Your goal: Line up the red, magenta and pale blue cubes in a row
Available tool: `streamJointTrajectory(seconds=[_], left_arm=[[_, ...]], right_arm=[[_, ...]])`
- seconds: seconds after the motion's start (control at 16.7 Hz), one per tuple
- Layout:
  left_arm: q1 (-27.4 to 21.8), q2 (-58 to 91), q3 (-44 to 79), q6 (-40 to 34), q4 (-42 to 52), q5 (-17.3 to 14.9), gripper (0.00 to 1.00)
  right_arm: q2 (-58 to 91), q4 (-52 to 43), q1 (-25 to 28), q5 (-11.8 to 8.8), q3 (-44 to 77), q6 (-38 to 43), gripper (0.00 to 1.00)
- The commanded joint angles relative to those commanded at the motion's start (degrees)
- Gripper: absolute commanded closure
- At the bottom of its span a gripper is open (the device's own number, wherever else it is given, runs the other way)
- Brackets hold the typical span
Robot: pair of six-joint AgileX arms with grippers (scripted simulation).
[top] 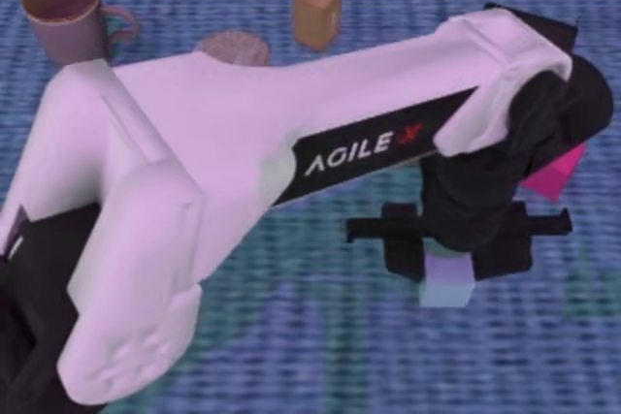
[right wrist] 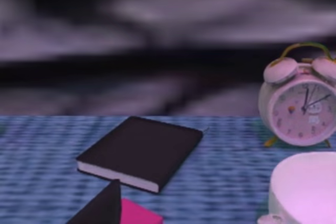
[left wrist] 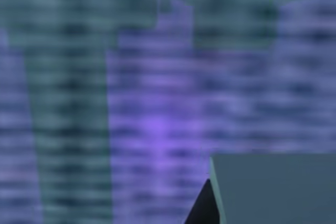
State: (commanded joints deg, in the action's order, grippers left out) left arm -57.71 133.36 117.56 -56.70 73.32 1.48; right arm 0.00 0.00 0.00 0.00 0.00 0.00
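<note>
My left arm reaches across the table to the right side of the top view. Its gripper is over the pale blue cube and shut on it. In the left wrist view the pale blue cube fills the near corner, with one dark fingertip against its side. Only a corner of the magenta cube shows beside the left wrist. The right wrist view shows the magenta cube next to a dark part of my right gripper. The red cube is out of view.
At the back edge stand an orange-tan block, a mug and a round brownish thing. The right wrist view shows a black book, a pink alarm clock and a pale rounded body.
</note>
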Motion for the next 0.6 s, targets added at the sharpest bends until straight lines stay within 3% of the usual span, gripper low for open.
streamJointTrajectory(seconds=[0.36,0.6], left_arm=[[-0.07,-0.15,-0.07,-0.26,-0.22,-0.02,1.0],[0.04,1.02,-5.29,-0.4,-6.68,0.03,1.0]], right_arm=[[0.0,0.0,0.0,0.0,0.0,0.0,0.0],[0.0,0.0,0.0,0.0,0.0,0.0,0.0]])
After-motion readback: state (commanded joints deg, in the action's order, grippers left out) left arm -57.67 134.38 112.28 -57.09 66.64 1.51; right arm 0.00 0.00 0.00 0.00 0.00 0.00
